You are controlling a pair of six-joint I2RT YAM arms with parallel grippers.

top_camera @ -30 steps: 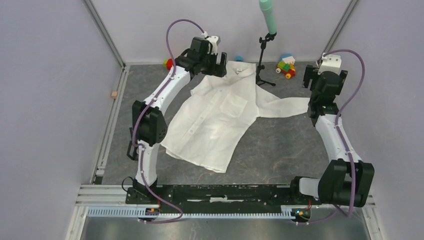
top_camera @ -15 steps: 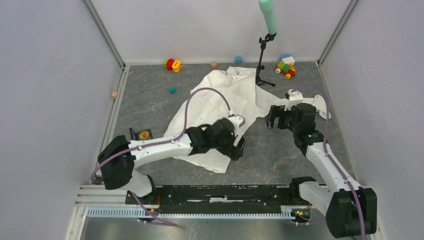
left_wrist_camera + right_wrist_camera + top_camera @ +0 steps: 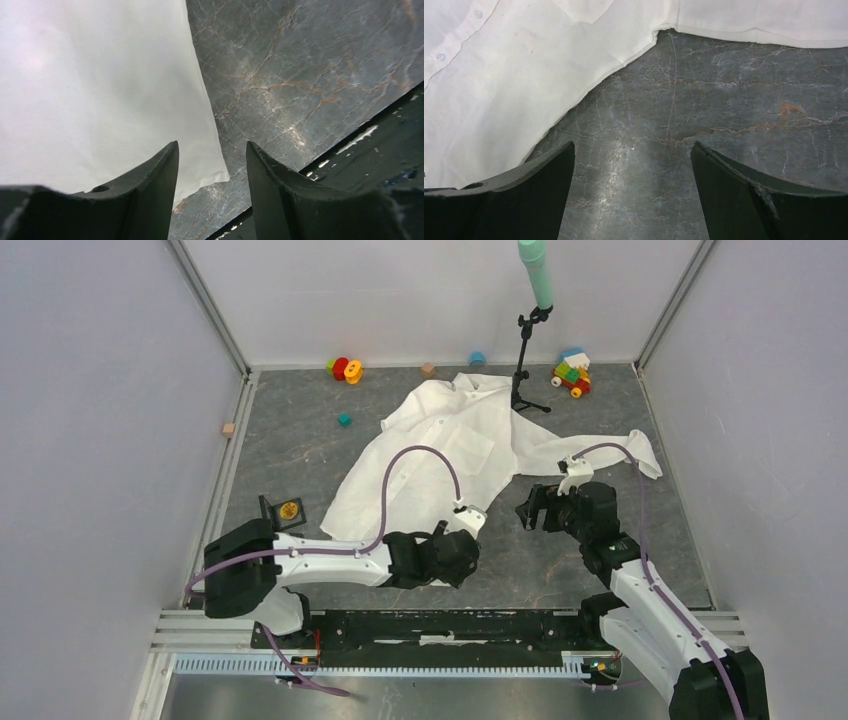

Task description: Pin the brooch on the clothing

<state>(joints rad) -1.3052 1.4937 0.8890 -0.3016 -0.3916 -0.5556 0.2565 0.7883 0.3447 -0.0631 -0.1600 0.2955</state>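
The white shirt (image 3: 430, 455) lies spread on the grey marble table, collar at the back and one sleeve stretched right. The brooch (image 3: 290, 508), a small gold disc in a black holder, stands left of the shirt. My left gripper (image 3: 455, 570) is open and empty, low over the shirt's near hem corner; the left wrist view shows that corner (image 3: 100, 90) between my fingers, gripper (image 3: 211, 144). My right gripper (image 3: 530, 512) is wide open and empty over bare table just right of the shirt's side edge (image 3: 499, 90), gripper (image 3: 633, 145).
A black stand with a green top (image 3: 527, 360) rises at the shirt's far edge. Toys sit along the back: a red-yellow one (image 3: 345, 368), a colourful car (image 3: 572, 373), a teal block (image 3: 343, 420). The black base rail (image 3: 380, 165) runs along the near edge.
Both arms have swung from the far side towards the near edge. The left gripper came down to the shirt's near hem corner; the right gripper dropped beside the shirt's right edge.
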